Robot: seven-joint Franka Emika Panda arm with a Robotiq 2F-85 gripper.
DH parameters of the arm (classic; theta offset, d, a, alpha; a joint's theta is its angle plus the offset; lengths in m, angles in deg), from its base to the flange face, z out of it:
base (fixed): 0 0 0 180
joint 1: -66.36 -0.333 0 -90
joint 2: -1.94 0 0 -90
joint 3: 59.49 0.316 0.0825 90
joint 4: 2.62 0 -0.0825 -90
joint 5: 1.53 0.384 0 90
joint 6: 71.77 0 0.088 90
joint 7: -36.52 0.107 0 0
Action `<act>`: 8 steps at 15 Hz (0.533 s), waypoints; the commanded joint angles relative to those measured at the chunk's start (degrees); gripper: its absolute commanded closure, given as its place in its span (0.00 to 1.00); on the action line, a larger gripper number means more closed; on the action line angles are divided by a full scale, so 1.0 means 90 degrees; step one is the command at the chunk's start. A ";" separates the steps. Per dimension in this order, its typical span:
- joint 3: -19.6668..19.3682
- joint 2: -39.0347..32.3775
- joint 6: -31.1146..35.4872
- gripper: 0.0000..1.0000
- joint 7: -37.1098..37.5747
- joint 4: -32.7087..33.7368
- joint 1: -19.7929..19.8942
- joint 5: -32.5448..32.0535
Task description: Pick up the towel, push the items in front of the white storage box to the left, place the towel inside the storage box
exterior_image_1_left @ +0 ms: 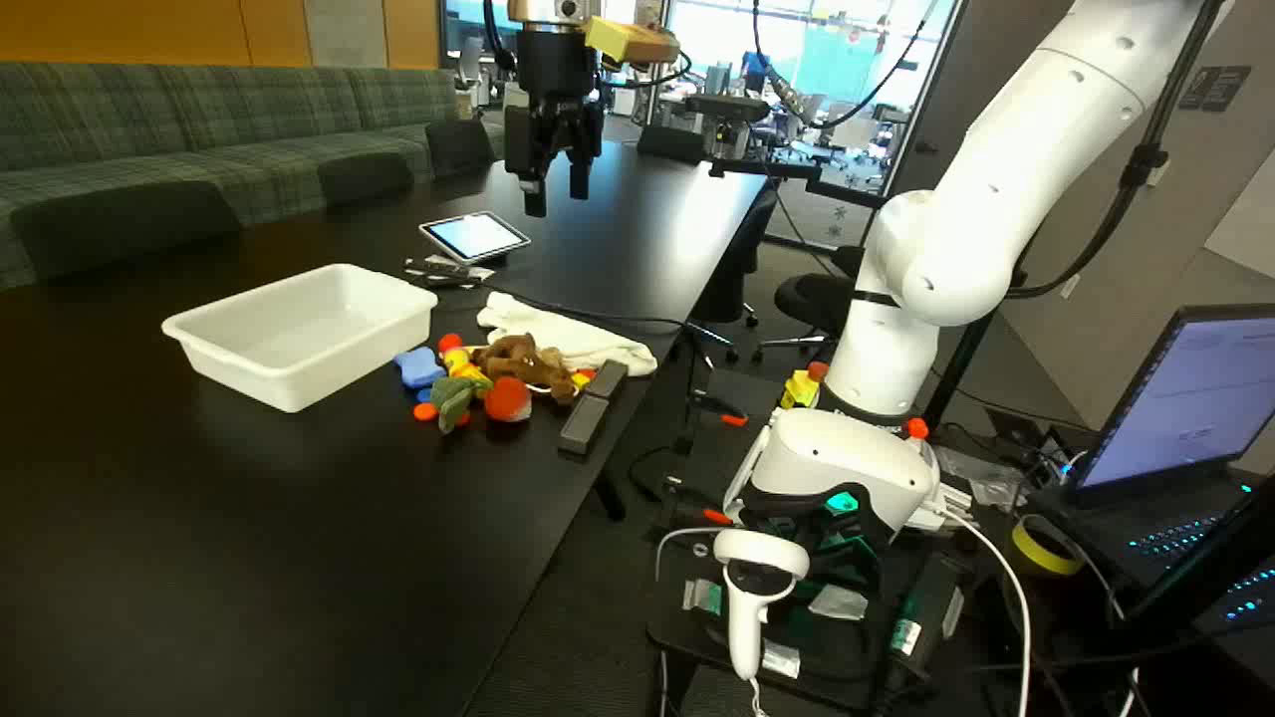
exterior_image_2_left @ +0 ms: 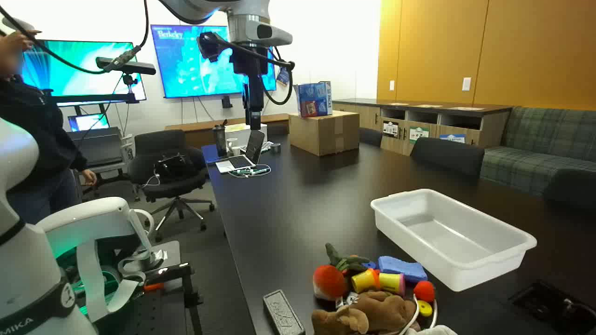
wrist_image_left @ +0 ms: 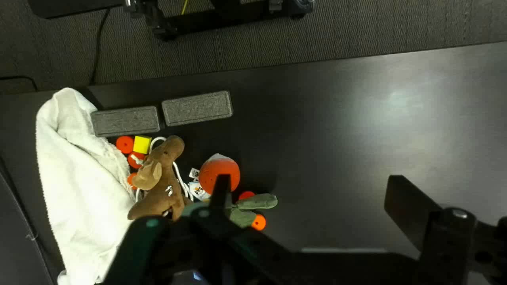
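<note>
The white towel (exterior_image_1_left: 568, 334) lies bunched on the dark table behind the toys; it also shows in the wrist view (wrist_image_left: 83, 186), and only a corner shows in an exterior view (exterior_image_2_left: 435, 331). The white storage box (exterior_image_1_left: 359, 360) stands empty, also seen in an exterior view (exterior_image_2_left: 414, 243). Beside it lie a brown plush animal (wrist_image_left: 158, 190), an orange plush ball (exterior_image_1_left: 508, 399), a blue sponge-like block (exterior_image_2_left: 402, 268) and a yellow toy (exterior_image_2_left: 391, 282). My gripper (exterior_image_1_left: 558, 189) is open and empty, high above the table; its spread fingers show in the wrist view (wrist_image_left: 309, 186).
Two grey felt blocks (wrist_image_left: 198, 108) lie near the table's edge beside the toys. A tablet (exterior_image_1_left: 476, 237) and a black cable (exterior_image_1_left: 588, 313) lie beyond the towel. A cardboard box (exterior_image_2_left: 321, 133) stands at the table's far end. A person (exterior_image_2_left: 42, 121) stands beyond the arm.
</note>
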 commanded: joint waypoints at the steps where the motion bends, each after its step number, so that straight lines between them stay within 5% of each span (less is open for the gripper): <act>1: -0.0067 -0.0007 -0.0011 0.00 0.0021 0.0035 -0.0075 -0.0026; 8: -0.0529 -0.0249 0.0464 0.00 -0.0113 -0.0124 0.0313 -0.0364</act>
